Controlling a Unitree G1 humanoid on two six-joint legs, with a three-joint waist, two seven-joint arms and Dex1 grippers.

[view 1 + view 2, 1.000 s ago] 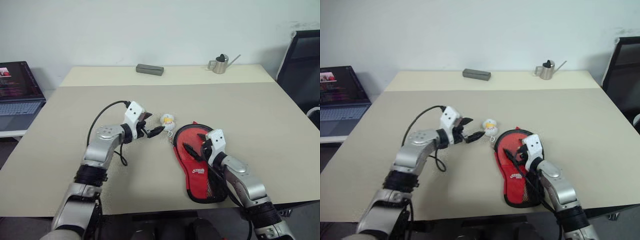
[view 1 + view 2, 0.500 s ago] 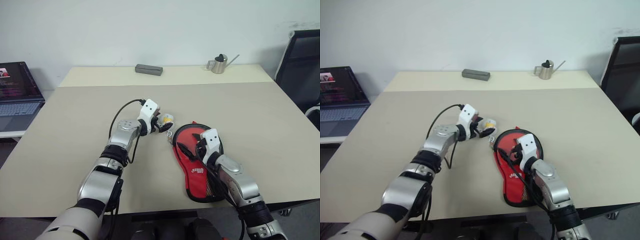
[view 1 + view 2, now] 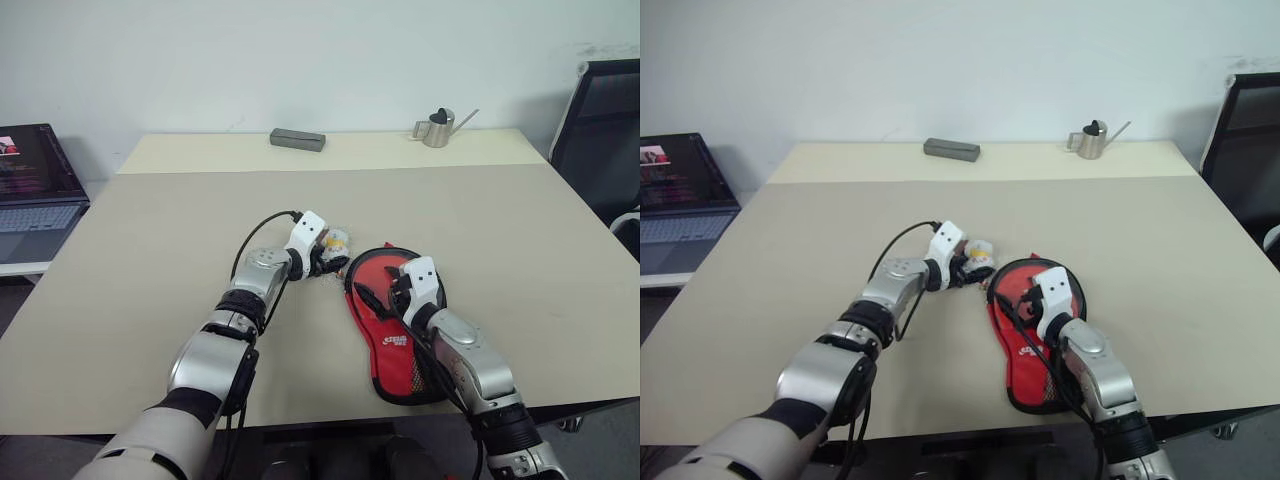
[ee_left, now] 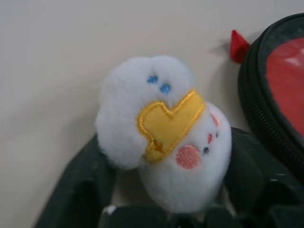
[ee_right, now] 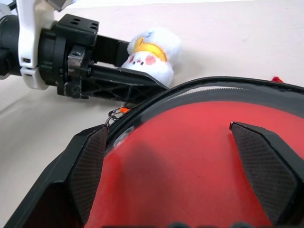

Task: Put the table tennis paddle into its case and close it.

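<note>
Its case (image 3: 396, 355), a red paddle-shaped pouch with black trim and a mesh pocket, lies flat near the table's front edge. The white-yellow zipper charm (image 3: 338, 238) rests on the table just left of the case's round end. My left gripper (image 3: 333, 262) reaches in from the left and is shut on the charm (image 4: 164, 137), one black finger on each side. My right gripper (image 3: 385, 285) stands open over the case's red face (image 5: 190, 175), both fingers spread across it. The table tennis paddle is hidden.
A grey rectangular box (image 3: 298, 139) and a small metal watering can (image 3: 437, 129) stand at the far edge of the beige table (image 3: 150, 260). An open laptop (image 3: 35, 190) sits off to the left, and a black chair (image 3: 600, 130) stands at the right.
My left gripper has moved right and down to the zipper charm, and its fingers have closed in on it. The right gripper has stayed on the case.
</note>
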